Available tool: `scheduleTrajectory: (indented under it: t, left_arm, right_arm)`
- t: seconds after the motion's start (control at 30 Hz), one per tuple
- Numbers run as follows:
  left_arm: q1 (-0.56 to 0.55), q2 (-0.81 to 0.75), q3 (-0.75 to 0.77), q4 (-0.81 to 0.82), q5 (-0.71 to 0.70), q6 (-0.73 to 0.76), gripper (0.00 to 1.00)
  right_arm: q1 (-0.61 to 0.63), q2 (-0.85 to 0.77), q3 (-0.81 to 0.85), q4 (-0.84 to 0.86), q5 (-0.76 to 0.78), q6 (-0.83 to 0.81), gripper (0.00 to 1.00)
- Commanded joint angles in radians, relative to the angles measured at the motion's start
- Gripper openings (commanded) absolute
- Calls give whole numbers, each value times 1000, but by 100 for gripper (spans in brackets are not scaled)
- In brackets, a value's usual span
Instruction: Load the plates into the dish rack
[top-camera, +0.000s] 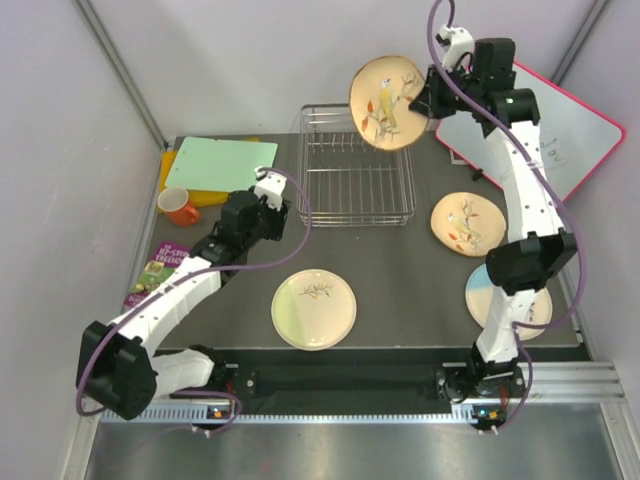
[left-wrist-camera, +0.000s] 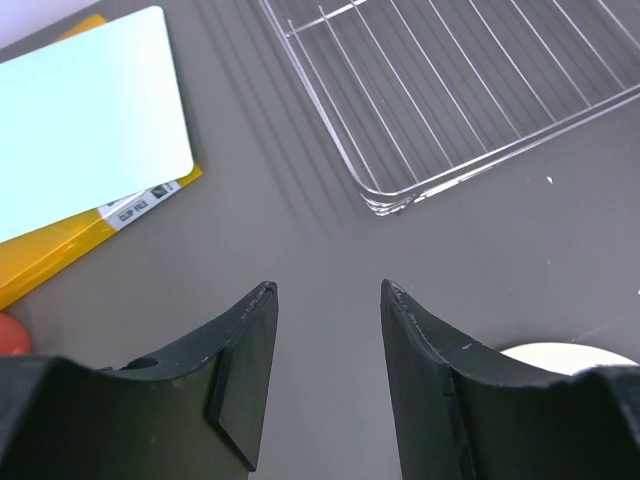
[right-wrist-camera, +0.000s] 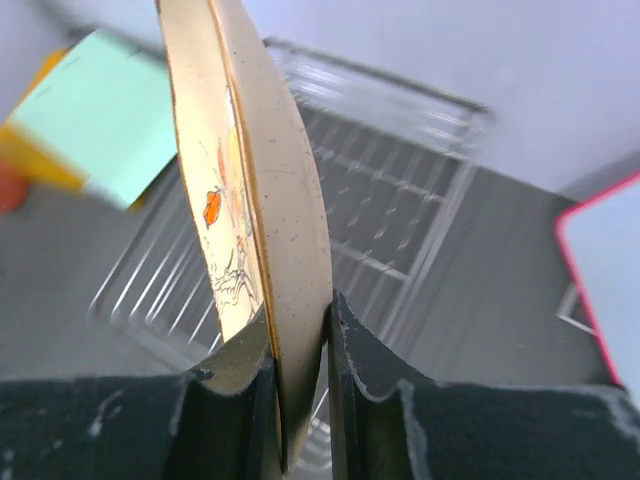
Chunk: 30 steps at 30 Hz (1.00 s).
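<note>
Bearing dish rack: dark grey table; pale walls; whiteboard, perhaps.

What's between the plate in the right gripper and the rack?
Nothing visible. The right gripper holds the bird plate on edge in the air by the dish rack's far right corner. The rack's top is open and its bars are bare.

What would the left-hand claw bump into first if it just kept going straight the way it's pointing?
Likely the dark table: the open left gripper looks tilted down at bare surface. Skimming above it, it would reach the dish rack corner, slightly to its right. Depth is unclear.
</note>
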Motion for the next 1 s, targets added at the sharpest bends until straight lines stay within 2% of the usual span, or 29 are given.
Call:
scheduleTrajectory:
  t: [0.0, 0.07, 0.1, 0.17, 0.2, 0.4, 0.5, 0.67, 0.97]
  left_arm:
    - [11, -96, -47, 58, -47, -22, 51]
    - [15, -113, -60, 58, -55, -31, 51]
    - [20, -129, -69, 49, -55, -35, 51]
    - [23, -140, -74, 41, -55, -38, 51]
    - [26, -146, -80, 38, -58, -42, 51]
    - [37, -148, -100, 49, -63, -48, 52]
    - [38, -145, -109, 57, -66, -61, 52]
    - [41, -146, -123, 58, -58, -72, 52]
    - [45, -117, -135, 107, -57, -83, 52]
  right_arm:
    - [107, -12, 62, 296, 470, 156, 0]
    - [162, 8, 69, 364, 629, 113, 0]
    - [177, 23, 66, 393, 760, 101, 0]
    - [216, 55, 70, 479, 871, 51, 0]
    - [232, 102, 107, 499, 999, 41, 0]
    - [297, 236, 141, 699, 1253, -129, 0]
    - [303, 273, 138, 763, 1309, -164, 0]
    - [293, 282, 77, 767, 1349, -169, 0]
    - [277, 292, 8, 623, 1320, -79, 0]
